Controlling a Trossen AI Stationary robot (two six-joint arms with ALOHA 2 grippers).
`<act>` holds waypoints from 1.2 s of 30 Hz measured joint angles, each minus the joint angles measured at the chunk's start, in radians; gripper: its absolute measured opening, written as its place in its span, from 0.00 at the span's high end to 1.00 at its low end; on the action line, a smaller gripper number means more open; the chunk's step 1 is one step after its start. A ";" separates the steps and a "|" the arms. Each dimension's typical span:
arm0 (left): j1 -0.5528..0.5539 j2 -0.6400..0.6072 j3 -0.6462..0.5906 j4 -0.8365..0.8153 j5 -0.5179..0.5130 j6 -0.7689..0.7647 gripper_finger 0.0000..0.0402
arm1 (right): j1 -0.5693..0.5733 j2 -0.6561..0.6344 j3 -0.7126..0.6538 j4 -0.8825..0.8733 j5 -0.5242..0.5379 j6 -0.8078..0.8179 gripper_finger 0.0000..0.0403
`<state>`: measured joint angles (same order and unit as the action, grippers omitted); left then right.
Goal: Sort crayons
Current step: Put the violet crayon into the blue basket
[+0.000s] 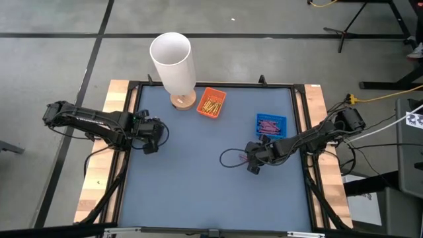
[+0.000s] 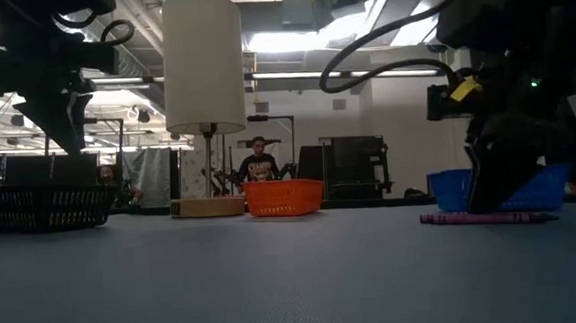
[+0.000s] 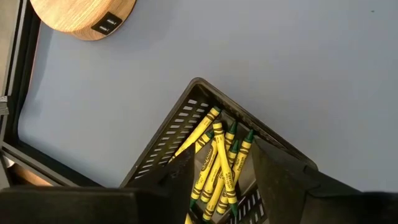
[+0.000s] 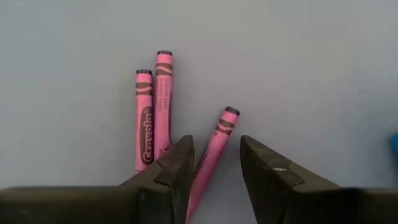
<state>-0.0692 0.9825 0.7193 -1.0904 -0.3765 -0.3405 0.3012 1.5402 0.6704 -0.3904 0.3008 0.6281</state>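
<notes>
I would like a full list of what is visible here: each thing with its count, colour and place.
Loose crayons: three, pink-purple, on the mat beside the right gripper.
Blue tray: one, right part of the table, holding purple crayons.
Orange tray: one, far middle, holding yellow crayons.
Lamp: one, white shade, wooden base, far edge.
Black basket: one, left side in the low view.
Table: one, blue-grey mat.
Person: one, in the room behind.
Left gripper: left side, above the mat.
Right gripper: open around one loose crayon.
</notes>
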 joint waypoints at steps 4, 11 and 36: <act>0.000 0.000 0.000 0.000 0.000 0.000 0.64 | 0.000 0.000 0.000 0.003 -0.006 0.000 0.72; 0.000 0.000 0.000 0.000 0.000 0.000 0.66 | 0.000 0.001 0.000 0.006 -0.011 0.000 0.89; 0.000 0.000 0.000 0.000 0.000 0.000 0.65 | -0.001 0.003 0.259 -0.283 -0.044 -0.217 0.95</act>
<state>-0.0696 0.9825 0.7193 -1.0906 -0.3767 -0.3405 0.3000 1.5429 0.9293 -0.6734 0.2566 0.4106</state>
